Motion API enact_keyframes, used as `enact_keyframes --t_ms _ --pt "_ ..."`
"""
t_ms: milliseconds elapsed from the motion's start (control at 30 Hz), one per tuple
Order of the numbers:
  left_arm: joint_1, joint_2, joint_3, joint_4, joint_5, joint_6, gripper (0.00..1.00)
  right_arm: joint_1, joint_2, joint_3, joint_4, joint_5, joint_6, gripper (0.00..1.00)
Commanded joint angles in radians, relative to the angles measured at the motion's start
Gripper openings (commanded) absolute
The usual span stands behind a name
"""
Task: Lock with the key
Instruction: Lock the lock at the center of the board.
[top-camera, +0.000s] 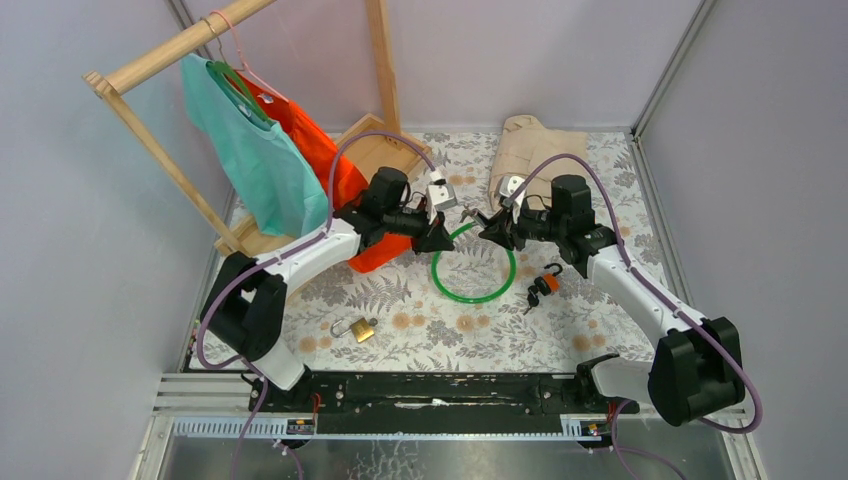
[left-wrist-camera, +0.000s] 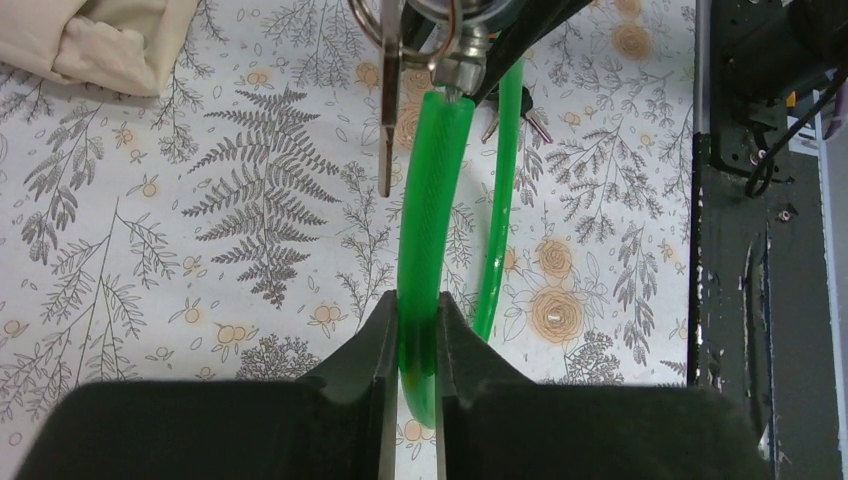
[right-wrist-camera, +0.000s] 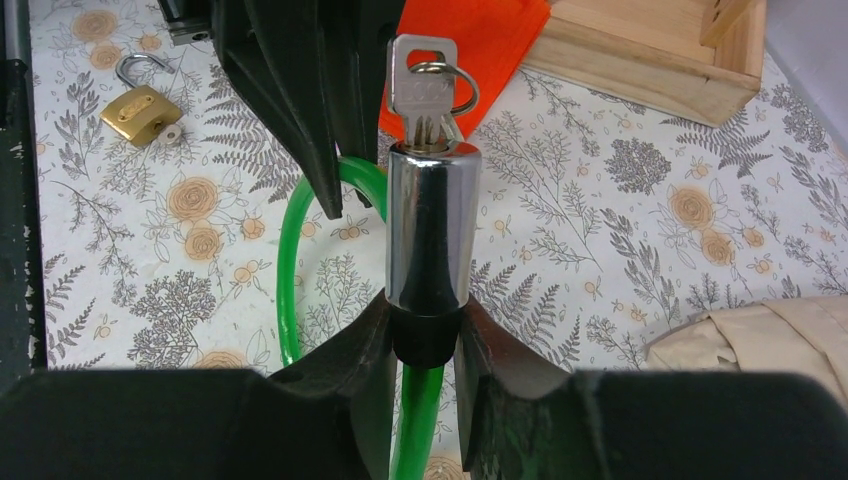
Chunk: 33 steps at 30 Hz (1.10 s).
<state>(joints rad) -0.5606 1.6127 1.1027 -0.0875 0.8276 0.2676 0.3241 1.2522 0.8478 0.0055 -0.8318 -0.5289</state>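
- You had both arms reaching in over the middle of the floral surface (top-camera: 420, 330), with the left gripper (top-camera: 447, 240) and right gripper (top-camera: 485, 226) facing each other, near but apart.
- Their fingers sat at the far arc of the green cable lock (top-camera: 474, 299), its loop spread out beneath them. You couldn't tell how firmly they closed from up here.
- A black padlock with an orange band (top-camera: 545, 285) lay just right of the loop, beside your right arm.
- A brass padlock (top-camera: 360, 329) sat well apart, to the near left.
- A beige cloth (top-camera: 535, 150) lay at the far side.
- A teal shirt (top-camera: 250, 150) and an orange garment (top-camera: 315, 145) hung from the wooden rack (top-camera: 170, 47).
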Motion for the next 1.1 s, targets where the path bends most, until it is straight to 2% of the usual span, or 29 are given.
enact_keyframes --t_ms 0,233,400,533,700,900,967,1067 --pt "-0.061 -0.010 0.038 0.194 0.045 -0.064 0.00 0.043 0.023 0.019 0.012 -0.037 0.012 0.00" --pt "-0.061 -0.047 0.033 0.118 -0.072 0.103 0.00 0.043 0.013 0.044 0.028 -0.003 -0.008 0.00" --pt "-0.061 -0.085 0.026 0.062 -0.150 0.225 0.00 0.043 0.040 0.134 -0.065 -0.001 -0.172 0.00" --pt "-0.063 -0.103 0.001 0.054 -0.157 0.269 0.00 0.044 0.037 0.151 -0.103 -0.025 -0.238 0.00" --pt "-0.073 -0.131 -0.041 0.053 -0.144 0.288 0.02 0.048 0.007 0.119 -0.118 -0.077 -0.226 0.00" --pt "-0.079 -0.139 -0.092 0.058 -0.104 0.277 0.13 0.055 -0.011 0.027 -0.087 -0.116 -0.189 0.00" --pt "-0.079 -0.142 -0.101 0.062 -0.097 0.268 0.20 0.055 -0.016 0.015 -0.074 -0.118 -0.178 0.00" --pt "-0.080 -0.155 -0.092 0.058 -0.087 0.257 0.38 0.056 -0.019 0.016 -0.068 -0.110 -0.163 0.00"
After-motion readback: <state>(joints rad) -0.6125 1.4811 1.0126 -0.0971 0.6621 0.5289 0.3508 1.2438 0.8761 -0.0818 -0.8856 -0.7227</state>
